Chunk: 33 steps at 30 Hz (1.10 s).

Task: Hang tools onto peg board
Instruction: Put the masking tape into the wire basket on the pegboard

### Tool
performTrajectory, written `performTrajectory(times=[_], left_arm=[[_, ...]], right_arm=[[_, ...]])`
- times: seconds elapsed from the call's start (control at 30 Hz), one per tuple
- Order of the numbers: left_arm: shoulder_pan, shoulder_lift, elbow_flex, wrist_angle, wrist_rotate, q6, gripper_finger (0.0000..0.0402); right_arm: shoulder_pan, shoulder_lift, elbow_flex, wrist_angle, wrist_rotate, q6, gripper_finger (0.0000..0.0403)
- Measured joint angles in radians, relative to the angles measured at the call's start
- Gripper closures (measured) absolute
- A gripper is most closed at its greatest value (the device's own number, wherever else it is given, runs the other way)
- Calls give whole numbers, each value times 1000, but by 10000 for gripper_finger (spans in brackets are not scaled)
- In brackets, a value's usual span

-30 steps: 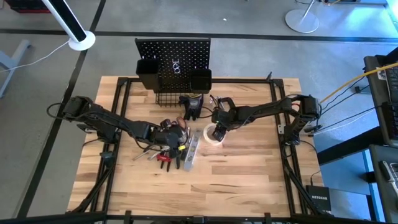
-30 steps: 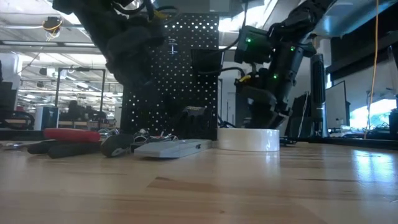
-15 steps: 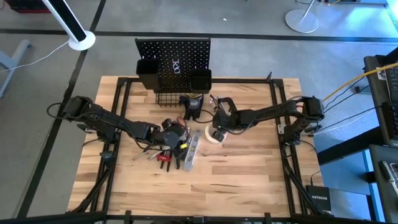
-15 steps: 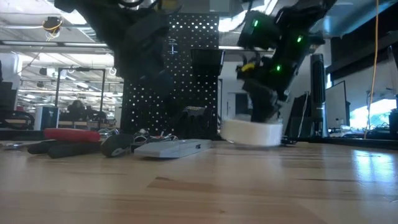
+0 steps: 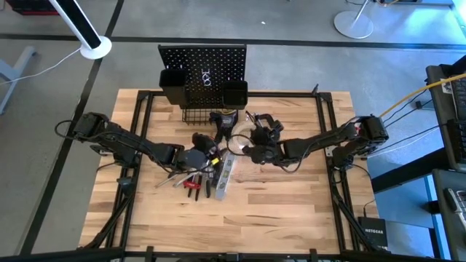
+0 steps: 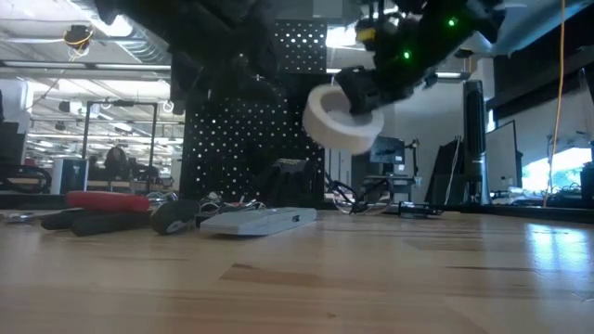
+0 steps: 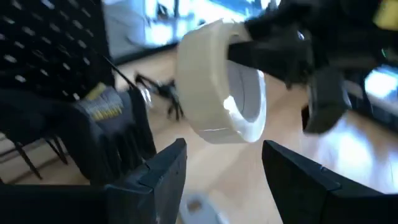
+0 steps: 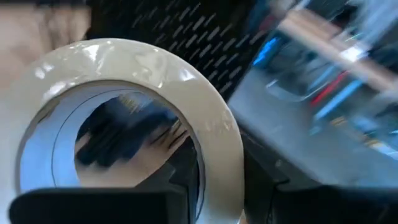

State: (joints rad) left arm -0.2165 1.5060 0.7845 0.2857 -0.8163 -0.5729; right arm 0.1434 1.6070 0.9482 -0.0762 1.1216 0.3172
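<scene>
1. Pale, off-white tape roll (image 6: 342,116): held clear of the table in my right gripper (image 6: 357,93), fingers clamped through the rim; it hangs tilted, in front of the peg board (image 6: 264,121).
2. Right gripper, high view (image 5: 244,149): near table centre, just beside my left gripper (image 5: 198,155); the roll (image 5: 237,143) shows as a pale arc at its tip.
3. Left gripper, own wrist view (image 7: 224,177): fingers half open, holding nothing, pointed toward the roll (image 7: 221,90), which sits near them.
4. Remaining tools on the wooden table (image 5: 291,211): silver level bar (image 6: 258,220) and red-handled pliers (image 6: 107,201), lying flat, untouched; the pile sits under my left arm.
5. Peg board, high view (image 5: 204,69): upright at the far table edge, wire basket (image 5: 200,114) at its foot. I cannot make out a free peg from here.
6. Risk, my judgement: the grip takes only one side of the ring, so the roll could swing or slip out on a fast move.
7. Risk: the two grippers are close; a careless sweep could knock them together or scatter the pile.
8. Risk: a tilted ring may miss a peg and drop into the basket.
</scene>
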Motion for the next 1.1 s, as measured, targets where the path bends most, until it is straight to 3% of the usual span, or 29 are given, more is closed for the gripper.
performTrajectory(times=[0.1, 0.37, 0.53, 0.83, 1.1], left_arm=[[0, 0, -35, 138, -78, 27, 204], [8, 0, -44, 352, -91, 135, 204], [21, 0, -44, 363, -89, 133, 204], [49, 17, -44, 364, -83, 136, 204], [59, 17, -43, 362, -88, 150, 204]], right_arm=[[16, 0, 0, 97, 109, -112, 320], [14, 0, 0, 347, 101, -301, 320], [14, 0, 0, 459, 68, -395, 320], [17, 0, 0, 498, -23, -405, 320], [63, 0, -1, 563, -26, -473, 320]])
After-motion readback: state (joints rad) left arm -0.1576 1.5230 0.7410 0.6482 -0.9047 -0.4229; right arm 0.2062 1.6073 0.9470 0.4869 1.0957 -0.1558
